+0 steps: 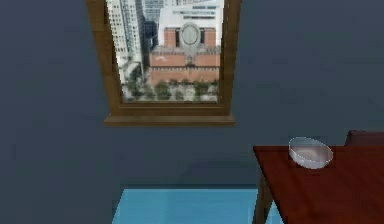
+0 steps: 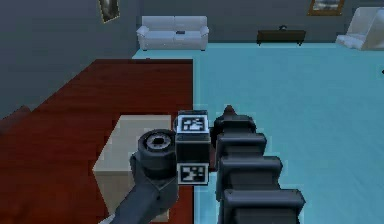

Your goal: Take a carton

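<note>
Carton (image 2: 120, 155) is what you want, and you have it in the arm side view: a pale beige box standing upright on the red-brown counter (image 2: 70, 110), near the counter's edge where it meets the light blue floor (image 2: 300, 100). Your arm (image 2: 250, 170), a dark ribbed bar, comes up along that counter edge, with its two white marker squares (image 2: 192, 123) close to the edge as well. Your gripper (image 2: 145, 190) sits just on the counter side of those squares, its dark round body in front of the carton. Because the carton stands on the counter right behind it, you cannot tell whether the gripper has hold of anything, how its fingers are set, or whether it touches the box. Well beyond the counter, along the far wall, you see a white sofa (image 2: 173, 33), a low dark bench (image 2: 280, 36) and another white seat (image 2: 365, 28). In the forward view, a clear glass bowl (image 1: 310, 152) rests on the counter near its corner. Above and beside the counter, a wood-framed window (image 1: 170, 60) in the dark blue wall (image 1: 50, 100) looks onto city buildings.
</note>
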Controlling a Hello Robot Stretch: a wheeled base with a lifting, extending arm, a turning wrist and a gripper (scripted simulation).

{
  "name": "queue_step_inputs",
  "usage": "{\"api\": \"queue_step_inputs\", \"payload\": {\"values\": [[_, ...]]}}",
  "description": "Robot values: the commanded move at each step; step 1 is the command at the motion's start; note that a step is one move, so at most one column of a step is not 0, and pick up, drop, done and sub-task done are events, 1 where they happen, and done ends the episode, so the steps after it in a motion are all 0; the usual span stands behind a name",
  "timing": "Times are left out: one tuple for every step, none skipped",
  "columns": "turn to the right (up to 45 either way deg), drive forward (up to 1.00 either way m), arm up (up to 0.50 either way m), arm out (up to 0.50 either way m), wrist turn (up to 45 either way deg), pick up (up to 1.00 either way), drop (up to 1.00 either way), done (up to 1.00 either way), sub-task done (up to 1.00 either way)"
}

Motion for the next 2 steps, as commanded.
{"api": "queue_step_inputs", "payload": {"values": [[0.0,0.00,0.00,0.00,45.0,0.00,0.00,0.00,0.00],[0.0,0.00,0.00,0.00,45.0,0.00,0.00,0.00,0.00]]}}
